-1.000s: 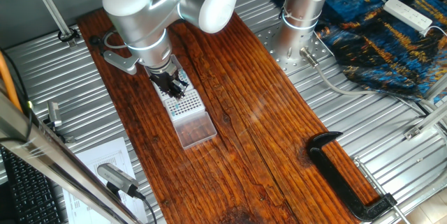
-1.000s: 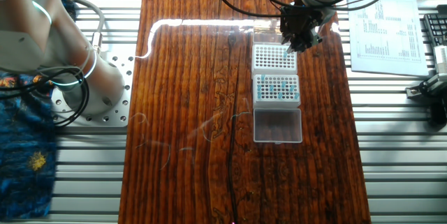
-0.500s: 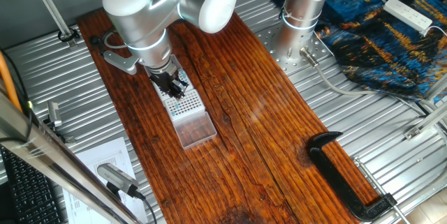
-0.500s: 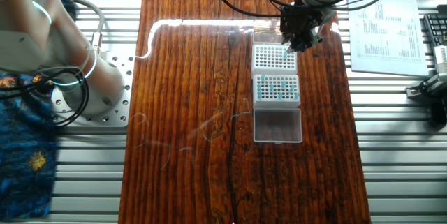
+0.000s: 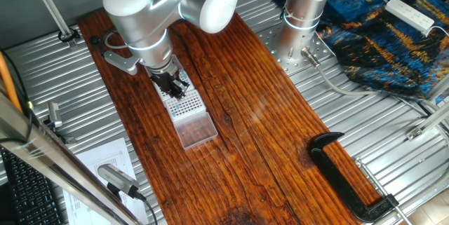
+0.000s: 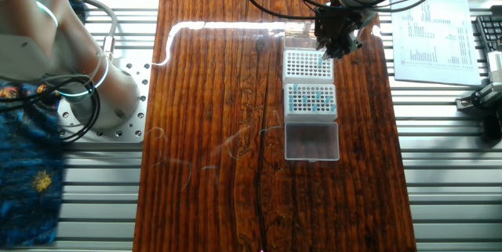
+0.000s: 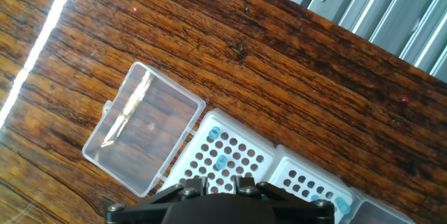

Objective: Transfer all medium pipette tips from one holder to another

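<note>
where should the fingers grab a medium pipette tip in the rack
By its teal top, coming straight down from above. Each medium pipette tip stands upright in the rack with only that top showing; neighbouring tips and holes leave no side access.

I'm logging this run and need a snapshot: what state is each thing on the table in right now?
gripper: low over the far holder's corner; open or shut cannot be told.
far holder: holes mostly empty.
near holder: still carries many medium pipette tips.
clear lid: open, lying flat beside the near holder.
black clamp: lying unused on the table's other end.
</note>
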Controlling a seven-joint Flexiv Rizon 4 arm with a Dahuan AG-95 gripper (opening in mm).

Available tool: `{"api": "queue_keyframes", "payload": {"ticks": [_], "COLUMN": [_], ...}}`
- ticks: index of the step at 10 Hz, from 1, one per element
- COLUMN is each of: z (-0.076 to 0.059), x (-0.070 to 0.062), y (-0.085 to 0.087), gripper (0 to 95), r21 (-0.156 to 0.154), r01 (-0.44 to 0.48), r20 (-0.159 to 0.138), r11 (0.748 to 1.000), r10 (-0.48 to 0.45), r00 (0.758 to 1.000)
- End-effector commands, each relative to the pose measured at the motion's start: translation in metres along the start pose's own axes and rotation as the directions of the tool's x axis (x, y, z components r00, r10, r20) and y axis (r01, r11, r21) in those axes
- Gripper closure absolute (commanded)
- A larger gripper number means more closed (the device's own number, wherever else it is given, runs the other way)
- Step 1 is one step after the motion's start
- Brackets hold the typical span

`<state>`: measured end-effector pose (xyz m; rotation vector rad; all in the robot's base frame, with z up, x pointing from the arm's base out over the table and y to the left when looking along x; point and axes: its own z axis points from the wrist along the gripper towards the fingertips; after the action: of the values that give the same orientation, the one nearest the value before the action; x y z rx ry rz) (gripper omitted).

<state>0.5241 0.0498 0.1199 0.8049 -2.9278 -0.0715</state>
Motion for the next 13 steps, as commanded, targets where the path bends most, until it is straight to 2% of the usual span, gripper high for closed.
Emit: {"api": "queue_keyframes", "payload": {"ticks": [1,2,3,5,8,9,13], "z": [-0.007,-0.007,-0.009,-0.011,0.000,0.002,0.003], "x": [0.026,0.027,0.028,0.038,0.047,0.045,0.033], "y": [-0.088,-0.089,-0.088,-0.083,-0.073,-0.071,-0.078], "gripper": [95.0,95.0,76.0,76.0,76.0,76.0,76.0], "r21": [-0.009,-0.008,-0.013,-0.008,0.007,0.015,0.031], "r01": [0.062,0.064,0.088,0.070,-0.007,-0.045,-0.081], "r20": [-0.005,-0.005,0.000,0.010,0.046,0.057,0.079], "r11": [0.998,0.998,0.996,0.998,1.000,0.999,0.996], "r10": [-0.062,-0.065,-0.088,-0.070,0.007,0.044,0.078], "r00": [0.998,0.998,0.996,0.998,0.999,0.997,0.994]}}
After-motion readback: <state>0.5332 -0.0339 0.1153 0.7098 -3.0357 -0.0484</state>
